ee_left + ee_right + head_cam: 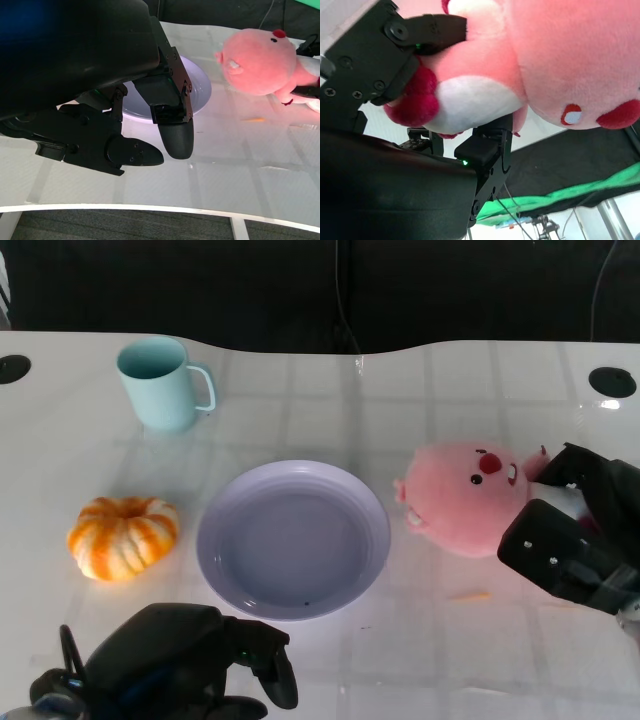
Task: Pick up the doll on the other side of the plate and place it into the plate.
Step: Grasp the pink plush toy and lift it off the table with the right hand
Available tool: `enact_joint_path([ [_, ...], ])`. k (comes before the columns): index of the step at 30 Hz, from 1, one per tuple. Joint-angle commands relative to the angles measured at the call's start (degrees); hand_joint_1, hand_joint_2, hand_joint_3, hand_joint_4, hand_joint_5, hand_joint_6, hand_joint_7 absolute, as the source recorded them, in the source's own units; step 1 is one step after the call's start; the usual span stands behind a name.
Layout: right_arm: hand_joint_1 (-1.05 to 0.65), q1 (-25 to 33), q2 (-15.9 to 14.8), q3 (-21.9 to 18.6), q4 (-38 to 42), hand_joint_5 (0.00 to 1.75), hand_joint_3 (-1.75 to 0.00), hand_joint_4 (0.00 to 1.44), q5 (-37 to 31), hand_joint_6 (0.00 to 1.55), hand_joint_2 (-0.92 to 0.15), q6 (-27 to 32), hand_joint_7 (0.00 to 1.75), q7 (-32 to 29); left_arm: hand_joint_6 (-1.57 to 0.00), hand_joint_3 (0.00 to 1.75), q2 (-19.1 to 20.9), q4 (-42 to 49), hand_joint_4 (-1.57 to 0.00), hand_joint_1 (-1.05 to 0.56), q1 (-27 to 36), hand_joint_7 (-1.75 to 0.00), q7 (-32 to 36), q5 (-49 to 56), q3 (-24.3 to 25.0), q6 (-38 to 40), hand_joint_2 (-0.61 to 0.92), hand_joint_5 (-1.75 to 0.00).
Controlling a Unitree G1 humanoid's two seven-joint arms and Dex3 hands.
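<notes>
The pink plush doll (468, 497) lies on the white table (420, 640) at the right of the frame, just right of the lavender plate (293, 540) and outside it. My right hand (575, 530) is at the doll's right side, at the right edge of the frame, its black fingers (435, 27) closed around the doll's body; in the right wrist view, the pink and white plush fills the space between them. My left hand (185, 660) sits at the lower left, below the plate, fingers curled inward and holding nothing. At centre left an orange and white pumpkin (123, 536) rests beside the plate. A pale blue mug (160, 383) stands at upper left.
</notes>
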Motion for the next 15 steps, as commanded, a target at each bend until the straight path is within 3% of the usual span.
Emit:
enact_joint_path([
  [1, -0.19, 1.16, 0.05, -1.38, -3.10, 1.75, -1.33, 0.90, 1.26, 0.74, -0.35, -1.28, 1.74, -1.24, -0.86, 0.23, 0.95, -0.45, -0.73, -0.22, 0.74, -0.77, -0.38, -0.26, 0.63, -0.12, 0.92, -1.37],
  [7, -0.19, 2.36, 1.80, -1.46, -10.37, 1.75, -1.33, 0.91, 3.14, 0.76, -0.35, -1.71, 1.75, 1.43, -0.84, 0.24, 1.07, -1.74, -0.72, -0.22, 1.30, -0.77, -1.60, -0.72, 1.24, 1.04, 0.92, -1.36],
  [15, -0.14, 0.53, 6.73, 1.17, -17.50, 1.75, -1.41, 0.93, 2.67, 0.78, -0.28, -0.12, 1.75, 5.79, -0.84, 0.24, 0.46, -1.67, -0.72, -0.22, 0.92, -0.78, -1.61, -0.01, 0.65, 1.44, 0.92, -1.38],
])
